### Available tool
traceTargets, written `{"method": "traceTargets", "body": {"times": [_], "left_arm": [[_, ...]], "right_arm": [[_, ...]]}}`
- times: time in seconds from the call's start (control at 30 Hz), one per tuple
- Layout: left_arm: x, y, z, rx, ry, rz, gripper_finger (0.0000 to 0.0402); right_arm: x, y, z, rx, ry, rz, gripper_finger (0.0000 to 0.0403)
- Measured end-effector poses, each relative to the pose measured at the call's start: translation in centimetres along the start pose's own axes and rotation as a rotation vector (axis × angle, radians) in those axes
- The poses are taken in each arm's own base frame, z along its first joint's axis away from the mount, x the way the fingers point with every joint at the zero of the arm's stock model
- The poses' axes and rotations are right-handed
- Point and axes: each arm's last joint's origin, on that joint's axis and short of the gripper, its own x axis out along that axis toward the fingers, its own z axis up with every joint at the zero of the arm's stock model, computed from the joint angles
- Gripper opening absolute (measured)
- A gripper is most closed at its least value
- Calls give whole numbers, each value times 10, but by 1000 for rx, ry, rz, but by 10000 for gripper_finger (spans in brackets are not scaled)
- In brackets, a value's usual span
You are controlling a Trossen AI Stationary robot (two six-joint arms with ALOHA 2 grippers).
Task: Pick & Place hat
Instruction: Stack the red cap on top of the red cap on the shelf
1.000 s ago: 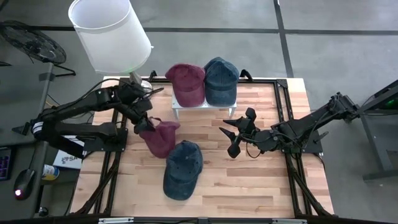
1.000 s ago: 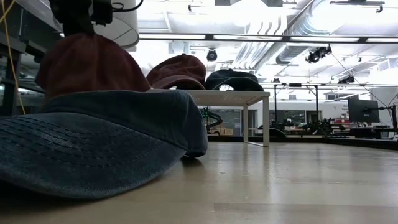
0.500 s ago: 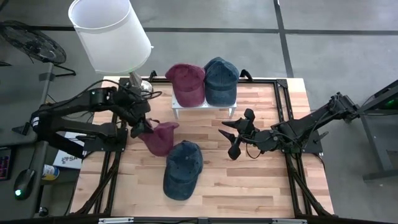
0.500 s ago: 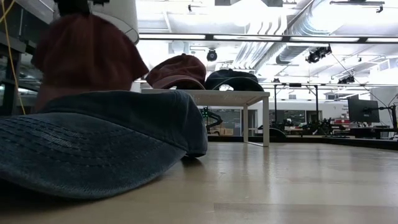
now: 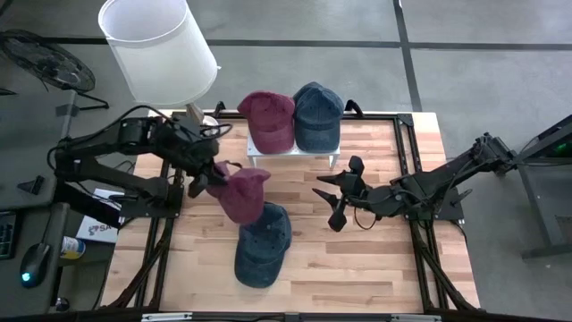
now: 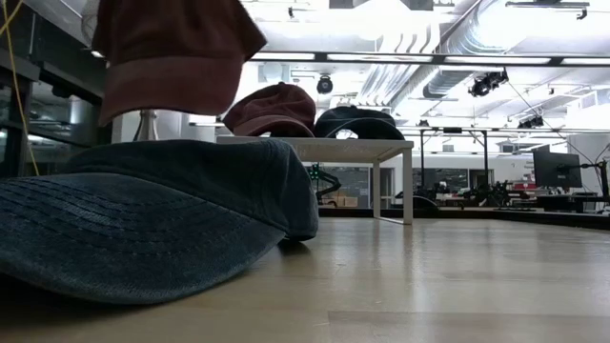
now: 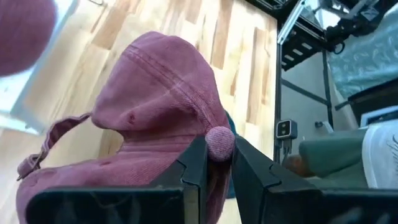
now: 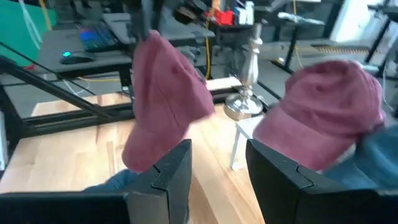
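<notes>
A maroon cap point(image 5: 241, 194) hangs from my left gripper point(image 5: 207, 179), which is shut on it above the table's left half. The low view shows this cap point(image 6: 176, 52) up in the air. A blue denim cap point(image 5: 262, 243) lies on the table just near of it, resting on its brim and rim. A second maroon cap point(image 5: 266, 121) and a second blue cap point(image 5: 317, 116) sit on a small white stand point(image 5: 295, 154) at the far edge. My right gripper point(image 5: 332, 199) is open over the table's right half, touching nothing. My left gripper pinches the round button at the top of the maroon cap's crown point(image 7: 219, 142) between its two fingers point(image 7: 196, 165), along with the cloth around it. The fingers come in from the table's left side. The cap hangs beside and below them, lifted clear of the table, strap point(image 7: 53, 140) dangling loose.
A lamp with a white shade point(image 5: 161, 49) and metal base point(image 8: 245, 106) stands at the far left corner, close to my left arm. Bare wooden tabletop point(image 5: 375, 259) lies to the right of and nearer than the blue cap.
My left gripper has risen and moved a little toward the table's right, still shut on the maroon cap. The cap, low beside the blue cap a second ago, now hangs well above it. My right arm has kept still.
</notes>
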Motion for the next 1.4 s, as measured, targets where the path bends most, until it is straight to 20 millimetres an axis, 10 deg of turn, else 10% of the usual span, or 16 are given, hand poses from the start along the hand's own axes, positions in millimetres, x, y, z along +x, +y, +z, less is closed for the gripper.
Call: {"method": "traceTargets", "body": {"times": [0.5,1.03,1.4], "left_arm": [[46,-12,53,123,-38,7,47],[60,-14,67,170,-122,-24,47],[59,-16,70,189,-155,-28,47]], "right_arm": [[16,-15,25,26,-50,264,147],[27,-43,72,-70,20,295,177],[77,-33,86,-145,131,348,210]]}}
